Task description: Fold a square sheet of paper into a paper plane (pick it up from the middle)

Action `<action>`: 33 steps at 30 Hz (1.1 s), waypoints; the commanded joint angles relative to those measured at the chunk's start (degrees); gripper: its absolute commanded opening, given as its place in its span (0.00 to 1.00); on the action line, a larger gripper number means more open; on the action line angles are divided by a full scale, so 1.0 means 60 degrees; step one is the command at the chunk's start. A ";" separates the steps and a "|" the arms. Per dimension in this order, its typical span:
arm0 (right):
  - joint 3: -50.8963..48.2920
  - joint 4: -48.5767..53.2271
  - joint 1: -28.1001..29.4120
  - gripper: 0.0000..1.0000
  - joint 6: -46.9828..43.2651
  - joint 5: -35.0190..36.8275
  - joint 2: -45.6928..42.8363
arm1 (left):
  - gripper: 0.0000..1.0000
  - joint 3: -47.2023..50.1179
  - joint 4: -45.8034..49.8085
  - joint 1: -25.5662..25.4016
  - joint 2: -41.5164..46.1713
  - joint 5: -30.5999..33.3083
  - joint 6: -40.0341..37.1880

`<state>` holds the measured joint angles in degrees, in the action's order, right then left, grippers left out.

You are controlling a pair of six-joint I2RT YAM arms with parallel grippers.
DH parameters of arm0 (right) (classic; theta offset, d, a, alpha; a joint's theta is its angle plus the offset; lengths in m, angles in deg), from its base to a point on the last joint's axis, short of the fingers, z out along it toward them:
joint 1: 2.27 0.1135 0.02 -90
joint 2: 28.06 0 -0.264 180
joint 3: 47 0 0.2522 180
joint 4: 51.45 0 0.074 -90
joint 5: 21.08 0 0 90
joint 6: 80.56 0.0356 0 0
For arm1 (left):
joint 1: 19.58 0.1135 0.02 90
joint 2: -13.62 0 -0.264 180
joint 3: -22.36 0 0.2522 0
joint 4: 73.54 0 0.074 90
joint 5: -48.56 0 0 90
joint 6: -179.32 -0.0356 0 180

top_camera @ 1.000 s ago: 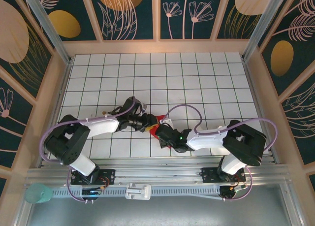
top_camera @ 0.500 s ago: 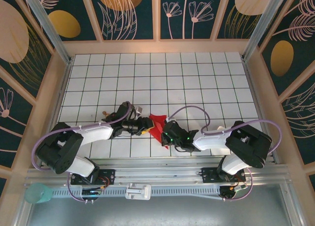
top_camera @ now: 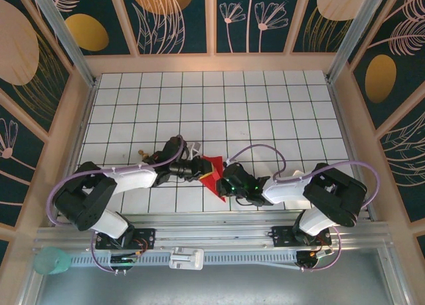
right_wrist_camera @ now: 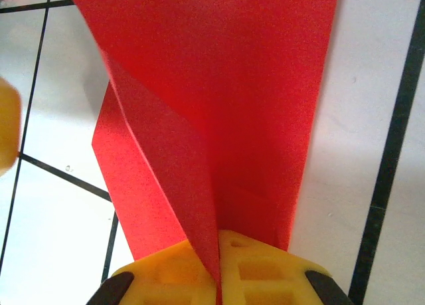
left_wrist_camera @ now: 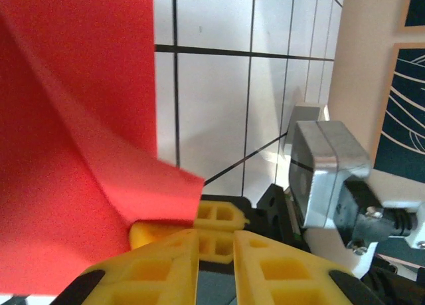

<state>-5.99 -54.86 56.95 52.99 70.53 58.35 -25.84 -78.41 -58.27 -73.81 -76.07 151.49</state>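
Centrally, red paper [top_camera: 212, 167] above gridded table [top_camera: 265, 112], leaf-patterned walls [top_camera: 179, 19].

Black-and-white arms [top_camera: 133, 175], purple cables [top_camera: 255, 145], yellow tool fingers [left_wrist_camera: 265, 272]

From the left wrist, the sheet of paper [left_wrist_camera: 73, 152] runs out of the picture at the top and at the left, and its lower fold partly hides the right gripper's fingers. From the right wrist, a blurred yellow shape [right_wrist_camera: 6, 125] left of the sheet is cut by the edge.
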 commanded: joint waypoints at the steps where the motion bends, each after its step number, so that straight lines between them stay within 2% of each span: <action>1: -0.0221 0.0487 0.0003 0.08 0.0172 -0.0315 0.0294 | 0.20 -0.0300 -0.0955 -0.0068 -0.0423 -0.0531 0.0275; 24: -0.0088 0.0704 0.0001 0.09 0.0138 -0.0216 0.0334 | 0.19 -0.0833 -0.1227 -0.0069 -0.2107 -0.0571 -0.0137; 33: -0.0061 0.0744 0.0002 0.12 0.0153 -0.0231 0.0291 | 0.19 -0.0874 -0.1316 -0.0067 -0.2408 -0.0614 -0.0269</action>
<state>-5.95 -55.17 56.95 53.34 70.29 58.61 -30.28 -85.34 -58.27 -87.02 -78.52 151.43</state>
